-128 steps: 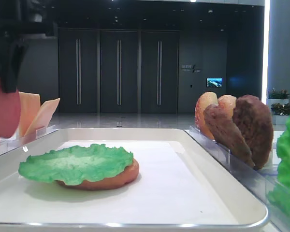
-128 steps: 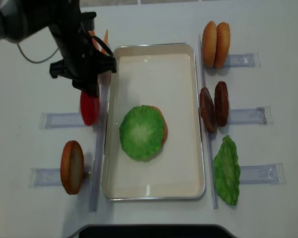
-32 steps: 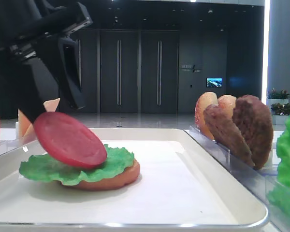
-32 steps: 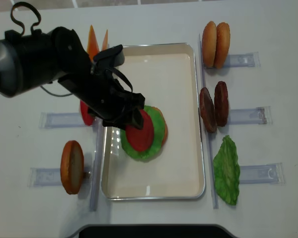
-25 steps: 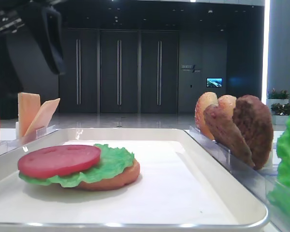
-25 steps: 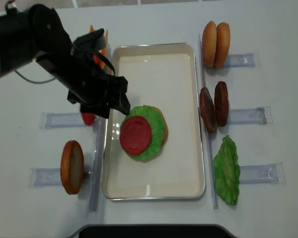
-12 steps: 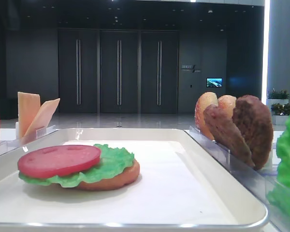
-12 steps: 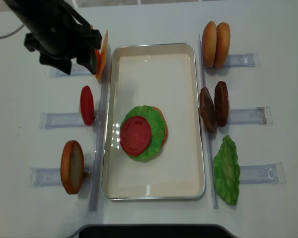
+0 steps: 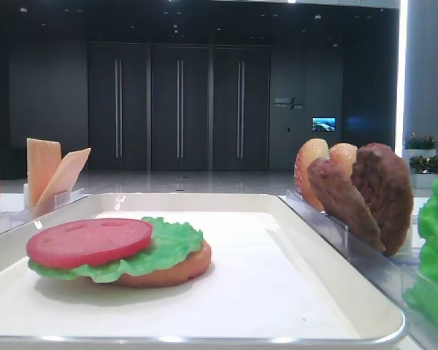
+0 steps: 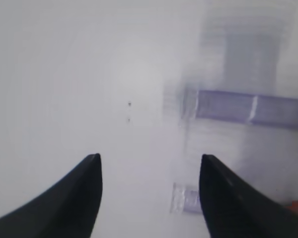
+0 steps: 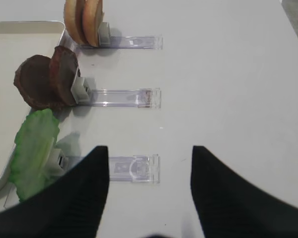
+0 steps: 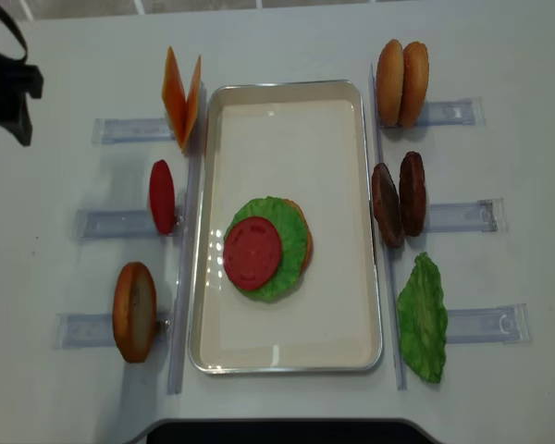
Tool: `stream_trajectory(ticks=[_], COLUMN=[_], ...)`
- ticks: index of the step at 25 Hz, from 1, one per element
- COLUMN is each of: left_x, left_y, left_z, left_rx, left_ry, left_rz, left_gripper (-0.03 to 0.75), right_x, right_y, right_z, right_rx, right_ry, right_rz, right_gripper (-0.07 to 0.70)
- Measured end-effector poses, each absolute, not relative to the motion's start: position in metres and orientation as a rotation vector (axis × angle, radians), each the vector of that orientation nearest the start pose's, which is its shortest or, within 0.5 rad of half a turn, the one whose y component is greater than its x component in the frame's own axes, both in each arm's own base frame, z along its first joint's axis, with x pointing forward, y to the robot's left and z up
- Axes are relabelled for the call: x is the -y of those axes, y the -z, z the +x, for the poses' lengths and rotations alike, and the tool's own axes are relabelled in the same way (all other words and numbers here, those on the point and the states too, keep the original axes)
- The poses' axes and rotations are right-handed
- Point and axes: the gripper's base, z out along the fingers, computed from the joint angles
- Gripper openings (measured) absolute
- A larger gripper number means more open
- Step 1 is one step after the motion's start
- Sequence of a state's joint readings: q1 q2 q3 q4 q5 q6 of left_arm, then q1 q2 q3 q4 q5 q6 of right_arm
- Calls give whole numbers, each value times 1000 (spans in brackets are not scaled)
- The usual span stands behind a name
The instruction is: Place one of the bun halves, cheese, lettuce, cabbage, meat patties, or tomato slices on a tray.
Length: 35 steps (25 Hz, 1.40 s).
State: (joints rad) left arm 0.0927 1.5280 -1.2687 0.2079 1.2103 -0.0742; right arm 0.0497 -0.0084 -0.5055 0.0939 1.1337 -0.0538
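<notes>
On the white tray [image 12: 287,111] a red tomato slice [image 12: 252,252] lies flat on a green lettuce leaf [image 12: 294,242], which covers a bun half [image 12: 306,242]. The front view shows the same stack: tomato slice [image 9: 89,240], lettuce [image 9: 171,246], bun half [image 9: 186,266]. My left gripper [image 10: 149,163] is open and empty over bare white table, far left of the tray; its dark arm [image 12: 9,88] shows at the overhead view's left edge. My right gripper [image 11: 149,153] is open and empty short of the right racks, out of the overhead view.
Left racks hold cheese slices [image 12: 181,97], a tomato slice [image 12: 162,196] and a bun half [image 12: 134,311]. Right racks hold two bun halves [image 12: 402,81], two meat patties [image 12: 400,202] and a lettuce leaf [image 12: 423,317]. A clear rack [image 10: 248,106] lies right of my left gripper.
My left gripper let go of the tomato slice on the lettuce, then pulled back left and away from the tray to the far left edge. The stack has not moved since.
</notes>
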Motion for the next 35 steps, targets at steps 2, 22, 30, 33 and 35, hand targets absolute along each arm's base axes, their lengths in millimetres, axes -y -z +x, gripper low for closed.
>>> stream_trajectory(ticks=[2, 22, 30, 33, 35], left_x=[-43, -5, -1, -1, -1], left_y=[-296, -265, -265, -265, -265], left_z=[262, 26, -6, -6, -6], left_rx=[-2926, -2302, -2109, -2109, -2109], left_ry=[-297, -94, -97, -94, -94], left_rz=[-178, -100, -87, -87, -87], left_gripper=[465, 459, 380, 351, 333], right_x=[-7, -7, -7, -7, -7], right_y=[-273, -273, -273, -273, -273], right_z=[-11, -11, -11, -11, -11], right_rx=[-2098, -2098, -2098, -2098, -2098], right_ry=[-111, -111, -112, -112, -113], right_rz=[-118, -118, -118, -118, -118], right_gripper=[360, 360, 360, 358, 358])
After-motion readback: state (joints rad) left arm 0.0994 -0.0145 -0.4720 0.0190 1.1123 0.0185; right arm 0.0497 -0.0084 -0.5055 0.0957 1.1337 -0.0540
